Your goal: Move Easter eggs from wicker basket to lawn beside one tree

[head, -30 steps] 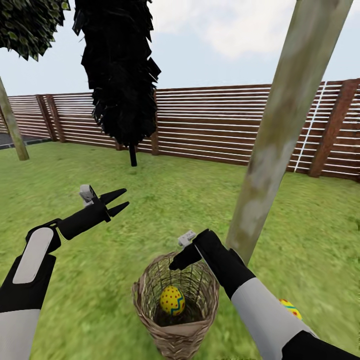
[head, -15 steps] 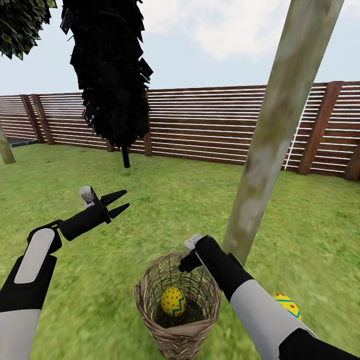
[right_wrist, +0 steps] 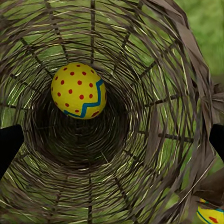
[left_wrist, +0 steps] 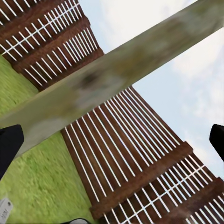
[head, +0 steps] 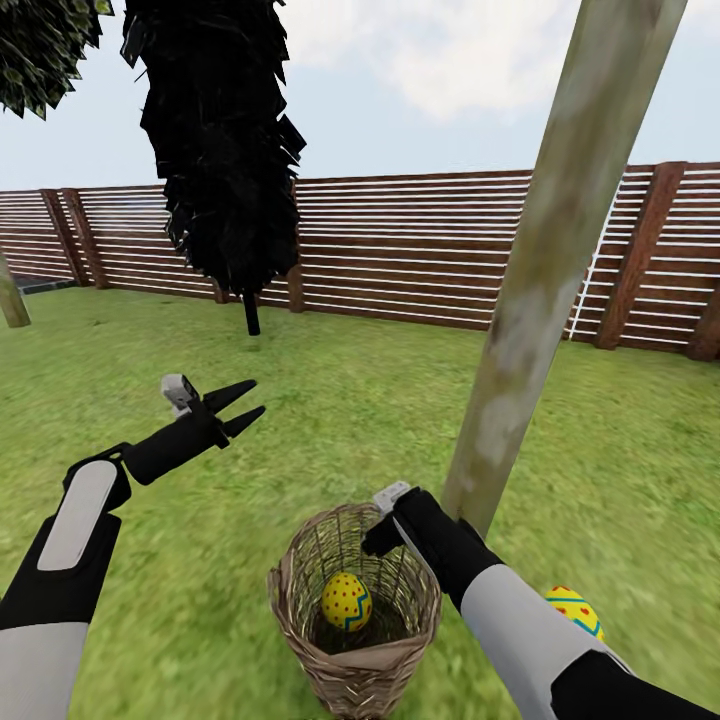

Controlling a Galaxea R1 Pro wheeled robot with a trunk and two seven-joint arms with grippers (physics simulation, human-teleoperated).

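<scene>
yellow egg point(right_wrist: 78, 91) w/ red dots, blue zigzag

second egg point(head: 573, 610): half hidden by right arm | right gripper point(head: 378, 540): fingertips at wicker basket's mouth

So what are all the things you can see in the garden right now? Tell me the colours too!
Easter egg in the basket: one, yellow with red dots and a blue zigzag, at the bottom of the basket.
Easter egg on the grass: one, yellow with blue and red, on the lawn near the right-hand pale trunk, partly behind the right arm.
Wicker basket: one, brown, standing on the lawn by the trunk's foot.
Pale tree trunks: two, grey-beige, leaning, one right of the middle, one at the left edge.
Dark tree: one, black leaves, thin stem, near the fence.
Fence: brown slats, along the back.
Lawn: green.
Left gripper: black, open, held above the grass.
Right gripper: black, at the basket's rim, open.
</scene>
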